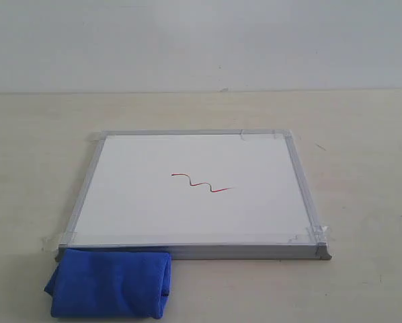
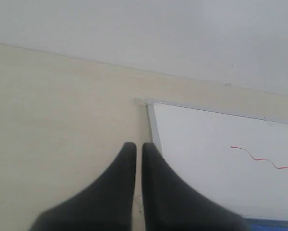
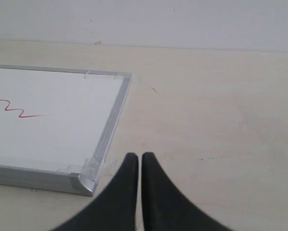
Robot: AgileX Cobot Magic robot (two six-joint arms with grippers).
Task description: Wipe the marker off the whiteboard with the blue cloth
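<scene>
The whiteboard [image 1: 140, 202] lies flat on the table with a silver-grey frame and clear tape at its corners. Near its middle runs the marker [image 1: 202, 182], a short red wavy line. The blue cloth [image 1: 110, 282] lies folded at the board's near left corner, touching the frame. Neither arm shows in the exterior view. My left gripper [image 2: 135, 147] is shut and empty, held above the table beside the whiteboard [image 2: 202, 159], with the marker [image 2: 259, 159] beyond and a strip of the blue cloth [image 2: 274, 223] at the frame's edge. My right gripper [image 3: 135, 156] is shut and empty beside the whiteboard [image 3: 62, 120] near a taped corner; the marker [image 3: 16, 109] shows there.
A pale wooden table [image 1: 362, 168] surrounds the board, with a plain white wall [image 1: 201, 40] behind it. A small dark scratch [image 1: 320, 146] marks the table right of the board.
</scene>
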